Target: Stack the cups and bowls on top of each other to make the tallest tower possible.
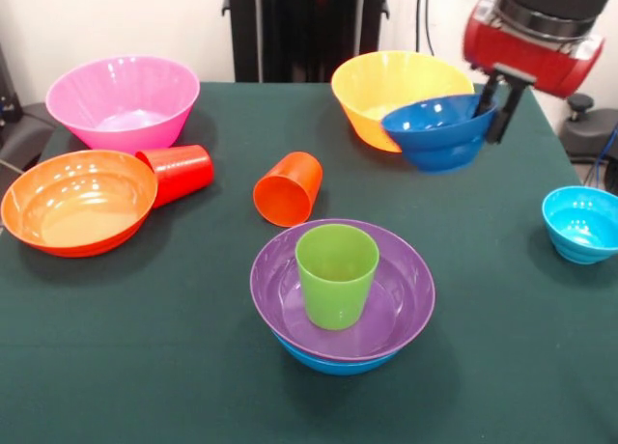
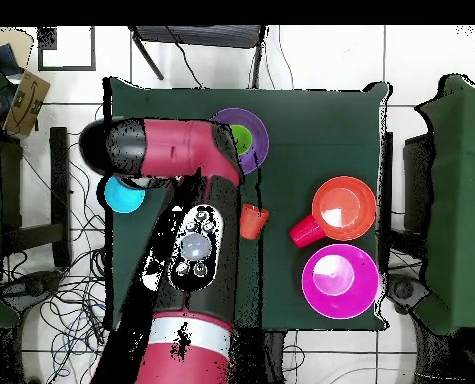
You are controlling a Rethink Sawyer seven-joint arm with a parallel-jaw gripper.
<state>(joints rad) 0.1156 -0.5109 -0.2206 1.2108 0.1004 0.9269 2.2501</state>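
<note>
Jaws: your jaws [image 1: 496,104] are pinching the rim of the small ribbed dark blue plastic bowl [image 1: 439,130]; one dark finger [image 1: 505,111] is showing outside the wall, the other inside.
Dark blue bowl: it is tilting in the grip, lifted off the green-covered bench [image 1: 145,367], and it is overlapping the front of the large glossy yellow bowl [image 1: 386,87].
Tower: you are looking at a lime green plastic tumbler [image 1: 337,273] standing upright inside the large purple bowl [image 1: 290,294], which is nesting in a blue bowl [image 1: 328,362] near the bench's front middle. In the overhead view the purple bowl [image 2: 253,135] is half hidden under your red and black arm [image 2: 181,150].
Loose cups: the red tumbler [image 1: 181,172] is lying on its side, touching the large orange bowl [image 1: 77,201]; the orange tumbler [image 1: 289,187] is lying on its side, its mouth facing the front.
Other bowls: the large pink bowl [image 1: 123,101] is sitting upright behind the orange bowl; the small cyan ribbed bowl [image 1: 581,223] is sitting alone near the bench's edge.
Writing: you are seeing no readable brand or label on any cup or bowl.
</note>
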